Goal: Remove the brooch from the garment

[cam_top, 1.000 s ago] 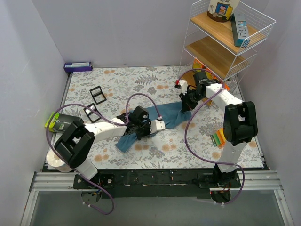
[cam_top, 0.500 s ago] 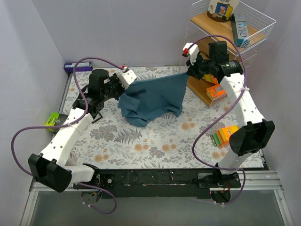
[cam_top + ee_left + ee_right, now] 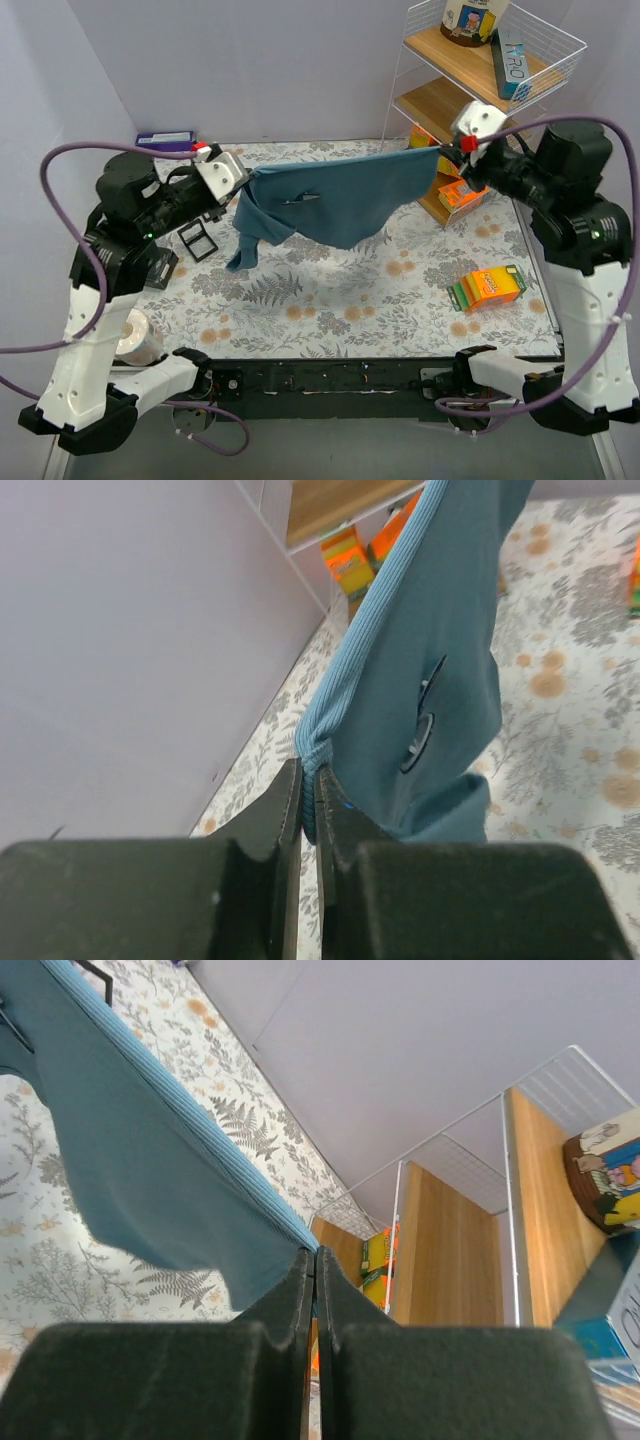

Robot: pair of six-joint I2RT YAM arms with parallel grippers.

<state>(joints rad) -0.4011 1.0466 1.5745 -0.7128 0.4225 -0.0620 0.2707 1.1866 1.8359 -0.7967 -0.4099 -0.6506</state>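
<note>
The teal-blue T-shirt (image 3: 340, 195) hangs stretched in the air between both grippers, above the flowered table. My left gripper (image 3: 243, 176) is shut on the shirt's ribbed edge at its left end; the left wrist view shows the jaws (image 3: 308, 780) pinching the bunched hem. My right gripper (image 3: 441, 156) is shut on the right end of the same edge, seen in the right wrist view (image 3: 315, 1252). A small dark-rimmed round mark (image 3: 418, 744) sits on the cloth near a slit. It shows as a short mark in the top view (image 3: 300, 199). I cannot tell whether it is the brooch.
A wire shelf with wooden boards (image 3: 470, 110) stands at the back right, with orange packets (image 3: 460, 195) at its foot. An orange box (image 3: 487, 287) lies at the right. Black clips (image 3: 205, 200), a purple box (image 3: 166, 141) and a tape roll (image 3: 130, 335) are on the left.
Both arms have risen and pulled apart. The shirt went from lying bunched on the table to hanging spread out between the two grippers.
</note>
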